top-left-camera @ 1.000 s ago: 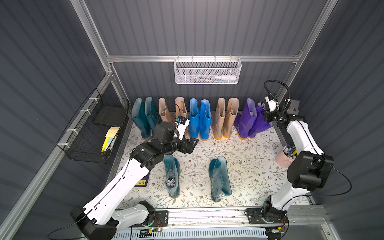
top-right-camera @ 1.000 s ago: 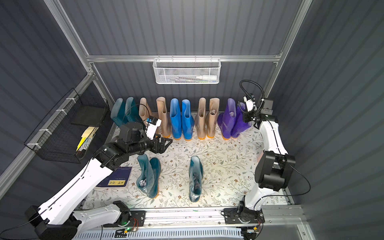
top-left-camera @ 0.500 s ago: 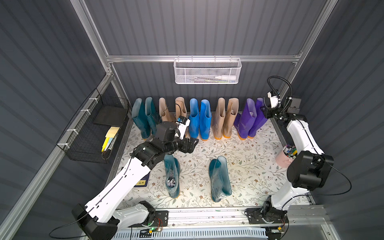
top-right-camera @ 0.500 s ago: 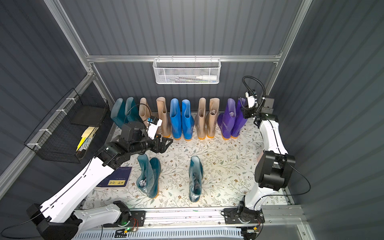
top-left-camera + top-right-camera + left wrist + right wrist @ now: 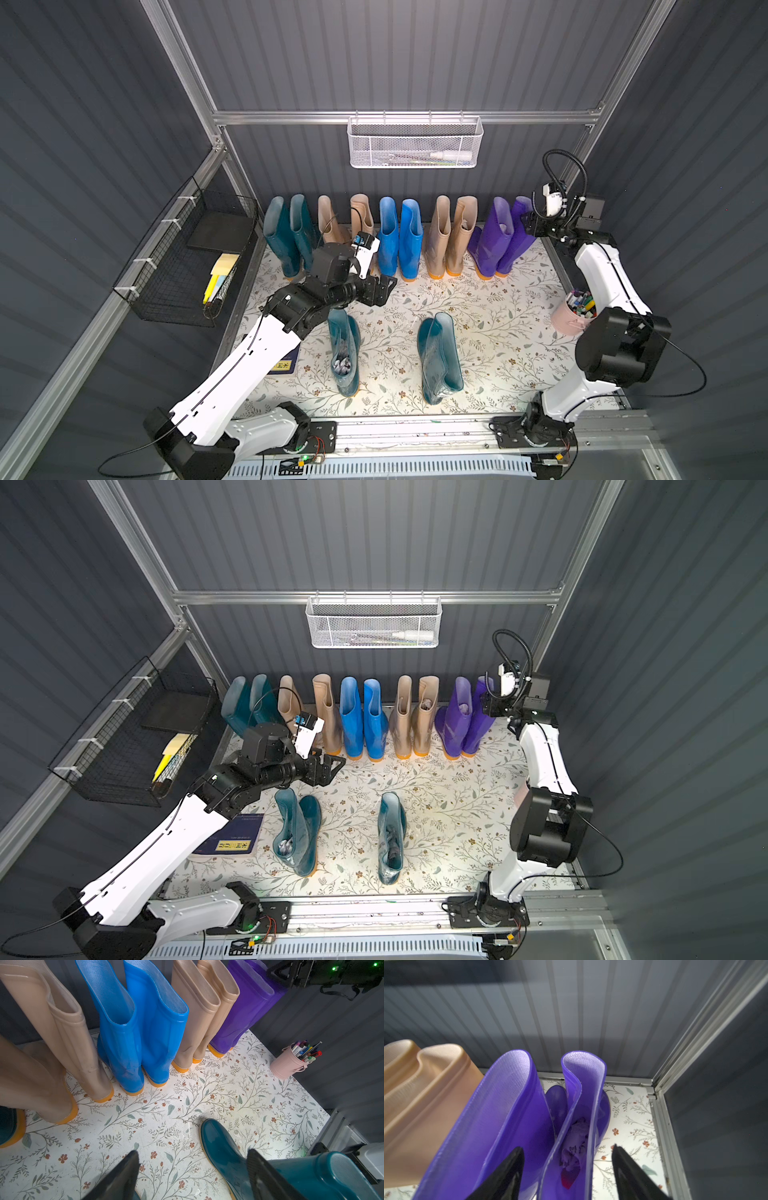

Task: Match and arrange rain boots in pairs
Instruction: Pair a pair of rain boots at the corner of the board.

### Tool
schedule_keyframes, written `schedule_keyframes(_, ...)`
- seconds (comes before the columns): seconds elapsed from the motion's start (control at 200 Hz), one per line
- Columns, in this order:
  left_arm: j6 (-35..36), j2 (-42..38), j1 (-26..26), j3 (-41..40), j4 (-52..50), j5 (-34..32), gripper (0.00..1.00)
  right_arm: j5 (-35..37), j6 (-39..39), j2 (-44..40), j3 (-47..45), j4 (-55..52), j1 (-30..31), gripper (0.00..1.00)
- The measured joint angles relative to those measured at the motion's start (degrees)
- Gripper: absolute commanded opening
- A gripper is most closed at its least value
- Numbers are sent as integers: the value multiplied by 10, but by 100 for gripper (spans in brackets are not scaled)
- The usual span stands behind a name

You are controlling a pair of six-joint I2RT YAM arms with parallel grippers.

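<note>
Along the far wall, in both top views, ten tall glossy rubber rain boots [image 5: 409,237] stand upright in colour pairs on orange soles: dark teal, beige, bright blue, beige, purple. Two loose teal boots [image 5: 345,357] [image 5: 390,837] stand apart on the near part of the floral mat [image 5: 498,316]. The left gripper [image 5: 384,289] hovers just far of the left loose boot. The right gripper [image 5: 530,222] sits at the rim of the rightmost purple boot [image 5: 519,232].

Left wrist view: the flat black fingers [image 5: 122,1176] are spread wide and hold nothing. A smooth teal toe [image 5: 224,1153] lies below, between them.

Right wrist view: the right gripper [image 5: 566,1148] is spread, straddling the thin, textile-lined shaft [image 5: 583,1076] without pinching it. Crumpled paper fills the boot.
</note>
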Motion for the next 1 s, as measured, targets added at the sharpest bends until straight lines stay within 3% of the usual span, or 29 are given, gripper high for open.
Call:
schedule_keyframes(0.33, 0, 0, 0, 0, 0, 0, 83, 14, 33, -17, -23, 0, 3, 75)
schedule_keyframes(0.46, 0, -1, 0, 0, 0, 0, 83, 15, 41, -15, -29, 5, 8, 68)
schedule_keyframes(0.66, 0, -1, 0, 0, 0, 0, 83, 12, 47, -1, -31, 9, 14, 47)
schedule_keyframes(0.755, 0, -1, 0, 0, 0, 0, 83, 13, 42, 3, -31, 8, 14, 29)
schedule_keyframes(0.825, 0, -1, 0, 0, 0, 0, 83, 14, 42, 5, -31, 7, 14, 21)
schedule_keyframes(1.001, 0, -1, 0, 0, 0, 0, 83, 17, 34, 9, -26, 3, 14, 14)
